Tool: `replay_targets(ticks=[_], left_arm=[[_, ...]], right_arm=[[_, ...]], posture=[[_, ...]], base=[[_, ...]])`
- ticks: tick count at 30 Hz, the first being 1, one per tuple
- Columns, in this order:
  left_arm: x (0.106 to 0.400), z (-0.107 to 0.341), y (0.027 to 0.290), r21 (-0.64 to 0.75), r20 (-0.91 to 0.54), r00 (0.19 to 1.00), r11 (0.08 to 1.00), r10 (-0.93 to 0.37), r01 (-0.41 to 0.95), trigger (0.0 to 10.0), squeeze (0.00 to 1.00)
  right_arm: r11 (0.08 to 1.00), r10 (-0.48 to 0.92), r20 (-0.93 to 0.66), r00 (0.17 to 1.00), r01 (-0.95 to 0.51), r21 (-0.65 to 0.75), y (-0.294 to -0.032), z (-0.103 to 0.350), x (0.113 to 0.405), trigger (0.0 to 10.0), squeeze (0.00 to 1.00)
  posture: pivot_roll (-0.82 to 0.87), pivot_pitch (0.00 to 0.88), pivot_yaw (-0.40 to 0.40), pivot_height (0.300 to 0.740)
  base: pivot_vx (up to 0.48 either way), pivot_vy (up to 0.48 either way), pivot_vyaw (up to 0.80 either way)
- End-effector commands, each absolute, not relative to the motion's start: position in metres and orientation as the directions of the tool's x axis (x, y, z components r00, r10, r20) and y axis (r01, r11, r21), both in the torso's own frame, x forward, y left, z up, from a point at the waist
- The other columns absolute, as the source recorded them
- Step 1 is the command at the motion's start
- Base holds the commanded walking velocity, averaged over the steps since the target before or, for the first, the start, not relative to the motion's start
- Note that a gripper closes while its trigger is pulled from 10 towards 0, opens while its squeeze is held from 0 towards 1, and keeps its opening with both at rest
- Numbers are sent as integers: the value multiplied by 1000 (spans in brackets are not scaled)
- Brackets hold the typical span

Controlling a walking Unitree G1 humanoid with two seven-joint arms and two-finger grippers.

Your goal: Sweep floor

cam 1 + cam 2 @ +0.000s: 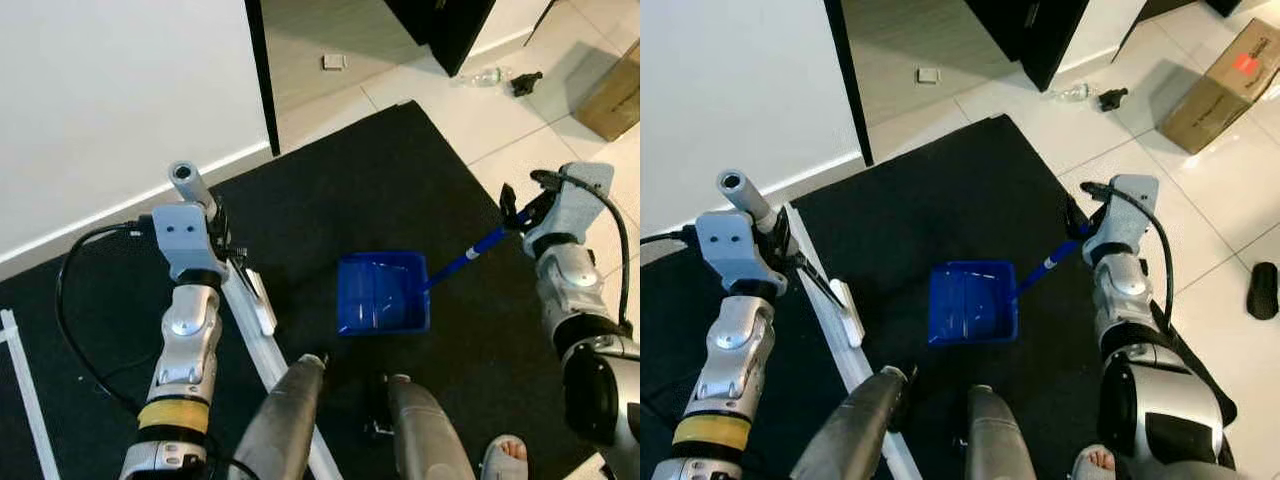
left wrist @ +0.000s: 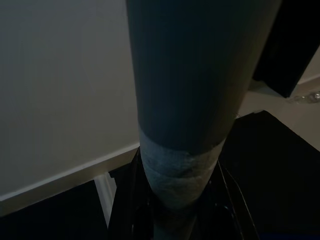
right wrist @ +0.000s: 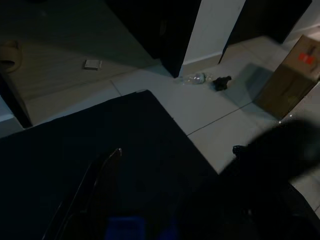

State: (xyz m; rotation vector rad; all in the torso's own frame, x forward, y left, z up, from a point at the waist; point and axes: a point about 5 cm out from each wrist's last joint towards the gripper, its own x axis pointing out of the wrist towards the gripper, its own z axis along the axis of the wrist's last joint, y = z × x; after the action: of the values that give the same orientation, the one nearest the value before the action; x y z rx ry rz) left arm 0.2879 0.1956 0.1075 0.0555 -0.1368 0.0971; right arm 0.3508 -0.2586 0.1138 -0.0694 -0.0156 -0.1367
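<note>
The right gripper (image 1: 1077,232) is open around the blue plastic dustpan (image 1: 383,292) handle; the left gripper (image 1: 222,240) grips the grey broom pole (image 1: 190,185). A careless sweep could knock the pan aside.

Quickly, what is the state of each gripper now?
Left gripper: shut on the grey broom handle.
Right gripper: open around the blue plastic dustpan's handle.
</note>
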Motion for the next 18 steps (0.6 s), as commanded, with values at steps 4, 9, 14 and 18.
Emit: replay_targets(ticks=[4, 9, 14, 18], left_arm=[[281, 102, 192, 33, 122, 987, 994, 100, -104, 10000, 0], [276, 100, 191, 38, 116, 988, 994, 101, -106, 10000, 0], [272, 98, 189, 50, 109, 990, 994, 93, -99, 10000, 0], [270, 98, 189, 50, 109, 989, 993, 97, -103, 10000, 0]], right_arm=[[988, -126, -33, 991, 123, -89, -260, 107, 349, 10000, 0], [991, -116, -77, 990, 110, -81, -256, 101, 349, 10000, 0], [991, -128, -138, 982, 121, -56, -255, 89, 345, 10000, 0], [991, -129, -149, 980, 122, -56, -255, 86, 343, 10000, 0]], posture=[[209, 346, -88, 740], [211, 345, -97, 740], [216, 345, -101, 740], [219, 345, -101, 740]], base=[[0, 0, 0], [0, 0, 0], [0, 0, 0], [0, 0, 0]])
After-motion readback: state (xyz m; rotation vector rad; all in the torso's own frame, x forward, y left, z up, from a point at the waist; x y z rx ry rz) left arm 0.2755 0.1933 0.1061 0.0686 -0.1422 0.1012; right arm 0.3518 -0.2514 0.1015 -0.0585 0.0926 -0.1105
